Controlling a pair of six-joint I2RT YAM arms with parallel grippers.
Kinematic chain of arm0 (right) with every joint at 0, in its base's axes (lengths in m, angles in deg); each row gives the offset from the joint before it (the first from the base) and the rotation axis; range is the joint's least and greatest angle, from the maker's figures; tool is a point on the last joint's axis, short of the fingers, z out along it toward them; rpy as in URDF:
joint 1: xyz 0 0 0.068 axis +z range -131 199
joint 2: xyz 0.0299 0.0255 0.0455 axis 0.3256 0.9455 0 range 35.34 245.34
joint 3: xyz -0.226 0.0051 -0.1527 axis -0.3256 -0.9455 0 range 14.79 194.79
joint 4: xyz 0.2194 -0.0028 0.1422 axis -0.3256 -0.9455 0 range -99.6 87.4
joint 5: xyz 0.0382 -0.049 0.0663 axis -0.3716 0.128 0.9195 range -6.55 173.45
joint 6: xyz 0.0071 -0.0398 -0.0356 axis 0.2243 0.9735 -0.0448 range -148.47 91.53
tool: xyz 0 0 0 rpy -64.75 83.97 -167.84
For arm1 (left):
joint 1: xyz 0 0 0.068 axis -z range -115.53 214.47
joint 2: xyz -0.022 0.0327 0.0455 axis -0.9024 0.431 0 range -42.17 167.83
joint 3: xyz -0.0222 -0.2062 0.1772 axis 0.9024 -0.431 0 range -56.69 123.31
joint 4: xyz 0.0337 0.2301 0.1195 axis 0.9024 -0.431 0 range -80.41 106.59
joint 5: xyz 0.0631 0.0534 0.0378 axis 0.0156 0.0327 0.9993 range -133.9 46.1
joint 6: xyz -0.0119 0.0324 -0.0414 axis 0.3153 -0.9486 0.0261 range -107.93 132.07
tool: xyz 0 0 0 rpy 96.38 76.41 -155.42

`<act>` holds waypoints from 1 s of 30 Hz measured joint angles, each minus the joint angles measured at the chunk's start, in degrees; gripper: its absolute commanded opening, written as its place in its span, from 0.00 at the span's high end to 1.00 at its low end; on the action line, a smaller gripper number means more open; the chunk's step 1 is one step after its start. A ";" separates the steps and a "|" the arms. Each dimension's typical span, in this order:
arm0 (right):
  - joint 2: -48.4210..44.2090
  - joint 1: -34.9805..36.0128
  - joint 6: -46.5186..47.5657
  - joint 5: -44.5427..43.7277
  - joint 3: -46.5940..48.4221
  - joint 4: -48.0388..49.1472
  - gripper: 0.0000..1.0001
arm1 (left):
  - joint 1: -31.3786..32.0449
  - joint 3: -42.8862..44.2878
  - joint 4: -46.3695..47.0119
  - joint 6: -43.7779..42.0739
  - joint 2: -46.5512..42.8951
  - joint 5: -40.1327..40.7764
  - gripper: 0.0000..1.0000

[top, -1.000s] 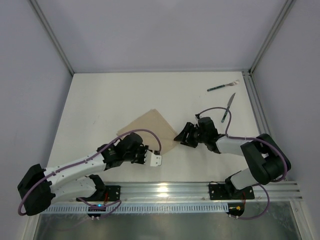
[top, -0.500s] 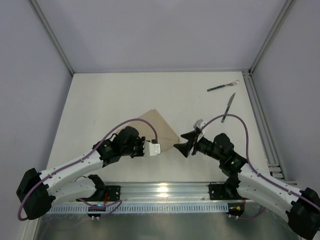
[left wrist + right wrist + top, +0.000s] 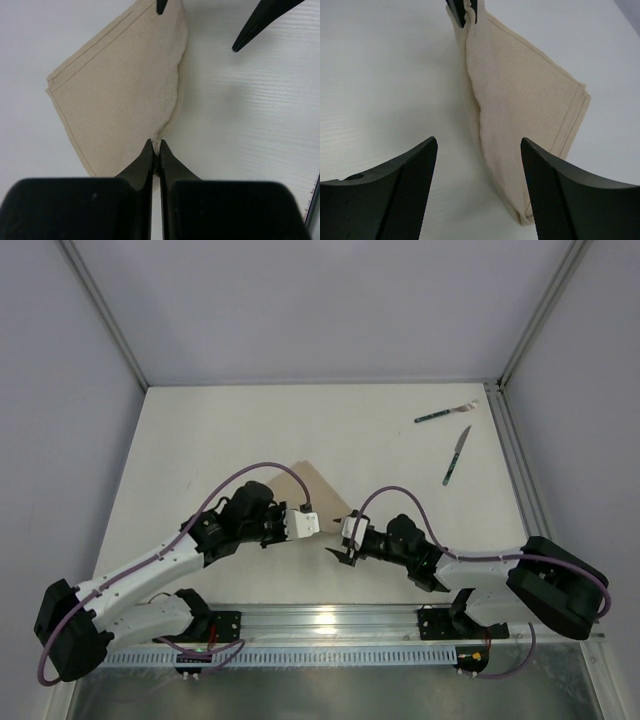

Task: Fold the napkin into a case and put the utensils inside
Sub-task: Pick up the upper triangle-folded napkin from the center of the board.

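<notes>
white table (image 3: 250, 430), aluminium rail (image 3: 380, 617)

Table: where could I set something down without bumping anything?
Bare table runs along the back wall, left of the fork and knife, beyond the napkin. Crowded: the near middle, where the left gripper pinches the napkin opposite the open right gripper.

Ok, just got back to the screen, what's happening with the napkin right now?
The left claw is shut on one corner of the folded napkin. The right claw stands open at the opposite corner, gripping nothing. The fork and knife lie apart at the far right of the table, not yet packed.
</notes>
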 measured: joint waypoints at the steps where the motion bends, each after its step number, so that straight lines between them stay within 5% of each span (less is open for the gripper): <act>1: 2.21 0.00 0.76 0.09 1.09 1.57 0.28 | -0.09 0.02 -0.13 0.00 0.04 -0.09 1.00; 13: 17.09 1.57 4.26 1.33 5.92 8.46 0.30 | -0.39 1.40 -1.27 0.48 0.20 -1.42 1.00; 17: 20.90 2.86 4.26 -0.28 6.14 10.60 0.39 | -0.63 1.79 -1.57 0.85 0.20 -1.66 1.00; 21: 24.96 3.28 3.91 -4.11 6.27 13.88 0.60 | -0.92 1.90 -2.12 1.44 0.20 -2.03 1.00; 30: 27.19 3.23 3.48 -11.06 7.10 16.55 0.61 | -1.68 2.05 -3.15 1.55 0.17 -3.04 1.00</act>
